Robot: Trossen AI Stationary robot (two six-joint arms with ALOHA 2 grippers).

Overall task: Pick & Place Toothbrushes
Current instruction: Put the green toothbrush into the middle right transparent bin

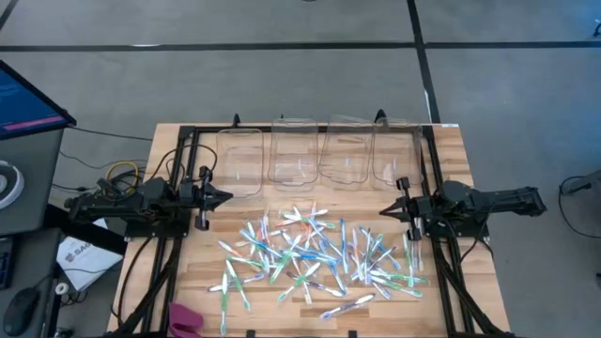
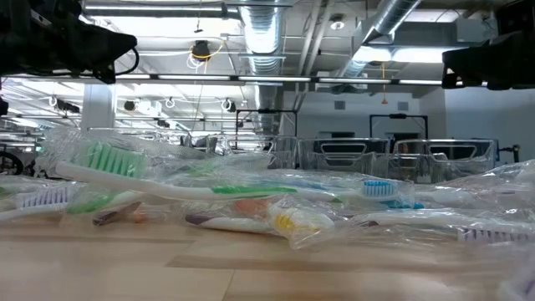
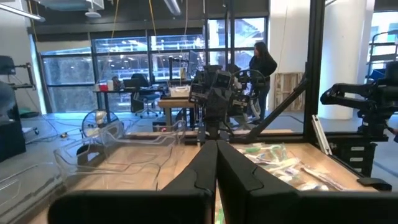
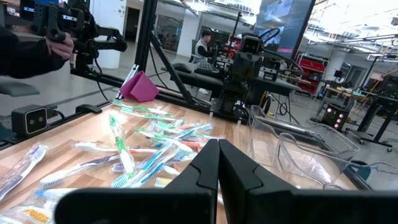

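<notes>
Across the middle of your pale wooden slatted table (image 1: 188, 272) lies the loose heap of slim plastic toothbrushes (image 1: 315, 253), whitish handles with blue, green, orange-red and purple accents, many in clear wrappers, spread between your two arms and toward the near edge. Look at the low view: one green-bristled brush (image 2: 113, 159) lies tilted across the top of the pile, with a blue-bristled one (image 2: 378, 187) just behind it, and none of them is being touched.

Your left gripper (image 1: 228, 196) sits at the table's left side, raised off the wood and pointing inward toward the heap, its two dark fingers (image 3: 202, 171) pressed together with nothing between them. Your right gripper (image 1: 383, 211) mirrors it on the right side, also pointing inward, its dark fingers (image 4: 211, 165) closed tip to tip and empty. Both are well apart from the brushes.

Behind the heap, along the far side of the table, you have a row of four clear plastic bins (image 1: 319, 155), standing side by side. They look bare inside. A pink wedge-shaped object (image 1: 185, 319) rests near the front left corner. In the room beyond, the left wrist view shows a person in dark clothing (image 3: 261, 68) standing well back.
</notes>
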